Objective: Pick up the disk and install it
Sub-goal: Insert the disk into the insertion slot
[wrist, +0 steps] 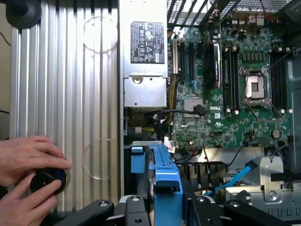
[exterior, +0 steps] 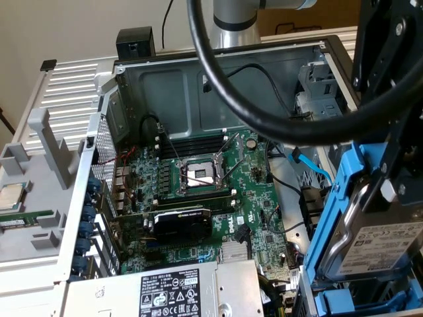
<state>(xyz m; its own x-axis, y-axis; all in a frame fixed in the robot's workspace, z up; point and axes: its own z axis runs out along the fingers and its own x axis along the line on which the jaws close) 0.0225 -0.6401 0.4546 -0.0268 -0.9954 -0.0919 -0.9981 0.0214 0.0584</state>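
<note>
Holding disk (exterior: 390, 246), hand (wrist: 167, 212); wrist view: person's fingers (wrist: 44, 149) on knob (wrist: 47, 181).

You'll see a silver-grey cylindrical arm tube (exterior: 232, 23) with a thick, glossy black cable (exterior: 198, 33) curving in front of it. Your hand (wrist: 167, 212) is matte black, built from jointed bars with round grey pivot pins (wrist: 134, 200) at the joints.

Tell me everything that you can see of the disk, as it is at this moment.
The disk is a flat silver-metal drive with a white printed label, clipped in a bright blue plastic carrier. It stands nearly on end, tilted, at the exterior view's lower right, by the edge of the open computer case. The black pincer grips it by the carrier's sides.
</note>
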